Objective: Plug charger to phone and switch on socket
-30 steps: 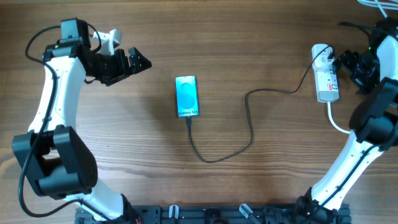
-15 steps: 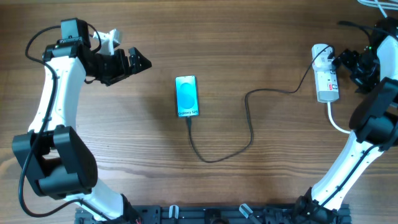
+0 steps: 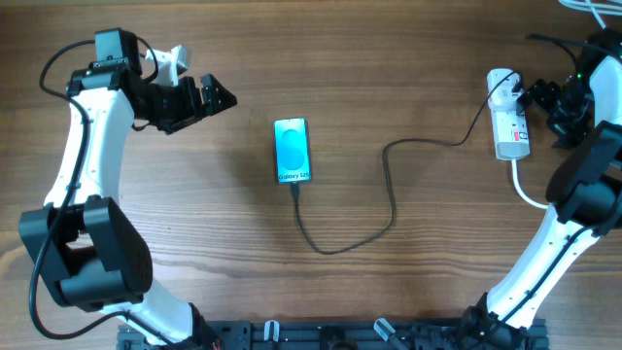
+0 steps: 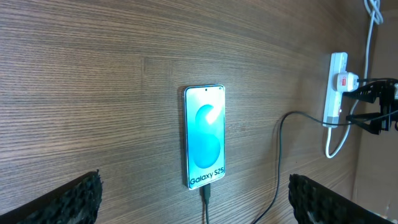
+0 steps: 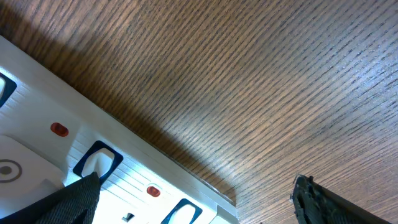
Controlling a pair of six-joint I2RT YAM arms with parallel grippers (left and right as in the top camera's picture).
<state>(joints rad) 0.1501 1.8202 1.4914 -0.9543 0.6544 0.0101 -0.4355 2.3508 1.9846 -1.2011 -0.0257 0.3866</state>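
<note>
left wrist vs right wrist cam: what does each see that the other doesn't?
Left wrist only: the phone, screen lit, with the charger cable reaching its lower end and running across to the socket. Right wrist only: a close-up of the socket's face, with small red marks and dark slot openings. Both: the socket and the wooden table.

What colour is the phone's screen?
The phone screen is lit blue-green, with black lettering; the left wrist view shows it best.
</note>
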